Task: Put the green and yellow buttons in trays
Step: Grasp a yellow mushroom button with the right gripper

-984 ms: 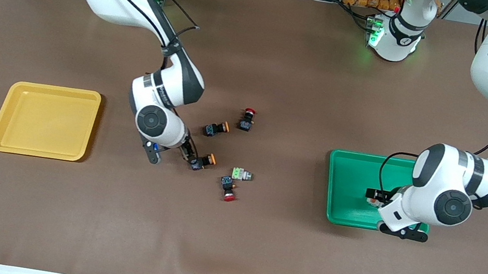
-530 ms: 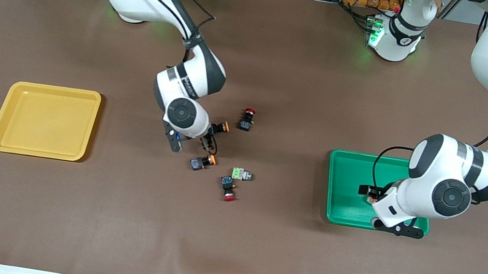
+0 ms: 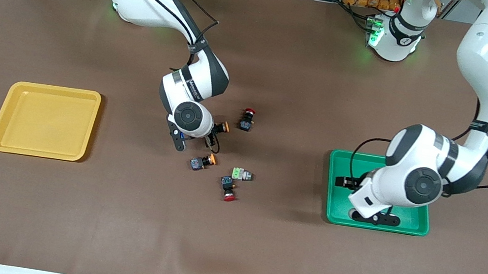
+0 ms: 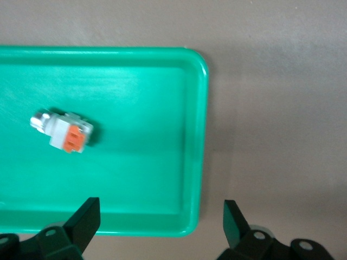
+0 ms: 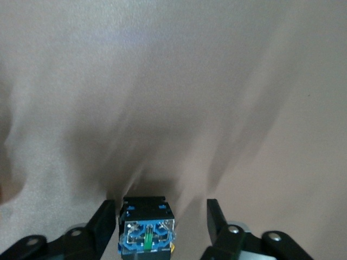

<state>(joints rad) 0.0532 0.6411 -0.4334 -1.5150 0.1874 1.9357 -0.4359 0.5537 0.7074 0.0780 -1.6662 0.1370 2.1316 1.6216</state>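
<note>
My right gripper (image 3: 213, 136) is open and low over a black-bodied button with an orange-yellow cap (image 3: 224, 127). In the right wrist view that button (image 5: 146, 226) stands between the spread fingers, close to one of them. A second orange-capped button (image 3: 200, 163) and a silver-white button with a light-green block (image 3: 241, 174) lie nearer the camera. My left gripper (image 3: 341, 181) is open and empty over the green tray (image 3: 334, 211). The left wrist view shows a silver-white button with an orange block (image 4: 62, 130) lying in that tray (image 4: 196, 135). The yellow tray (image 3: 45, 120) holds nothing.
Two black buttons with red caps lie among the others, one farther from the camera (image 3: 247, 120) and one nearer (image 3: 228, 188). The left arm's body hides much of the green tray in the front view. Brown mat covers the table.
My right gripper moved from the nearer orange-capped button to the farther one and settled around it. My left gripper moved over the green tray toward its edge on the right arm's side, leaving the button there.
</note>
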